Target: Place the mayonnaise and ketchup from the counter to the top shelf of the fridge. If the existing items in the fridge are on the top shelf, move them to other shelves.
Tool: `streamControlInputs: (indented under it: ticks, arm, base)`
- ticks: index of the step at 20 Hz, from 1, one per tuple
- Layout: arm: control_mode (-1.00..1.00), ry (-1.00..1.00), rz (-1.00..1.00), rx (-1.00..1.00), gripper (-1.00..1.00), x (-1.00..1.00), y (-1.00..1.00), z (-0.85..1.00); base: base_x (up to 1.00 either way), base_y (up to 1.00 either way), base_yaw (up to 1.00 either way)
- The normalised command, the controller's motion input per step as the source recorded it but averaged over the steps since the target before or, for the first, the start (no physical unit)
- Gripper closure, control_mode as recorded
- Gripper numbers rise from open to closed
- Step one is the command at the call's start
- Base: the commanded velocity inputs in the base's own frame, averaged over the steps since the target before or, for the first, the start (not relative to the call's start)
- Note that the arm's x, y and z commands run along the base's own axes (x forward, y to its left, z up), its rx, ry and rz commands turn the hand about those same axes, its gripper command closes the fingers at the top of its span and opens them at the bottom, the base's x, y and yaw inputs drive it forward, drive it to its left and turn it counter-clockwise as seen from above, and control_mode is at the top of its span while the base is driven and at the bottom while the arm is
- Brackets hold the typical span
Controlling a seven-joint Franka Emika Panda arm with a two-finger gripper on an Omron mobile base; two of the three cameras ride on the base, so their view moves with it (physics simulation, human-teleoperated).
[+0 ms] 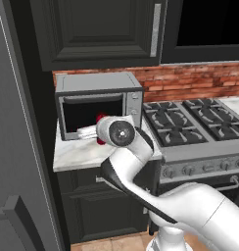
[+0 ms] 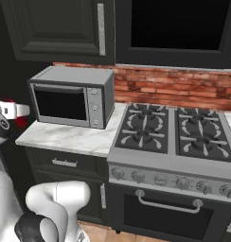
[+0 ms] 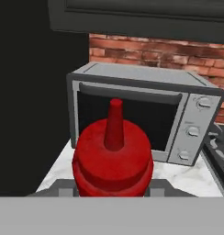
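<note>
Step in hand, as I read it: ketchup is picked, transfer to the fridge is pending.

Left to right:
- fridge (image 1: 16,147): grey door slab fills the left edge of the left base view. Can't see the interior or the shelves, so whether the top shelf is free is unknown.
- tool (image 1: 92,132): closed on the ketchup (image 3: 113,158). The hand view looks along the bottle, with the pointed red cap centred and the red shoulder between the finger tips. Bottle appears lifted clear of the surface (image 1: 84,154), out in front of the microwave (image 1: 99,103), though I can't tell for sure.
- stove (image 2: 174,132): to the right of the microwave, not involved.

Next move, my guess: swing left toward the fridge, keep the bottle upright, check top-shelf occupancy before placing. Door state needs confirming first.

View differences:
- Left base view shows the fridge door and only a sliver of red behind the wrist.
- Right base view catches the tool at its far left edge, with a red fleck beside it and the full stove front.
- Hand view gives the grip itself and the microwave dials.

Mayonnaise: can't locate it.
</note>
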Motion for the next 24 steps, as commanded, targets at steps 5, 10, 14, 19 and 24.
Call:
streamControlInputs:
  ticks: [5, 10, 14, 19, 24]
  arm:
    - [-1.0, 0.11, -0.09, 0.05, 1.0, -1.0, -0.74, 0.8]
    - [-1.0, 0.07, -0.04, 0.07, 1.0, -1.0, -0.86, 0.42]
    - [-1.0, 0.04, -0.04, 0.06, 1.0, -1.0, -0.74, 0.14]
    - [-1.0, -0.03, -0.07, 0.02, 1.0, -0.9, -0.57, 0.0]
    - [-1.0, 0.0, -0.04, 0.0, 1.0, -0.01, -0.05, 0.0]
  base:
    - [0.0, 0.0, 0.0]
    - [0.0, 0.0, 0.0]
    - [0.0, 0.0, 0.0]
    - [0.0, 0.0, 0.0]
    - [0.0, 0.0, 0.0]
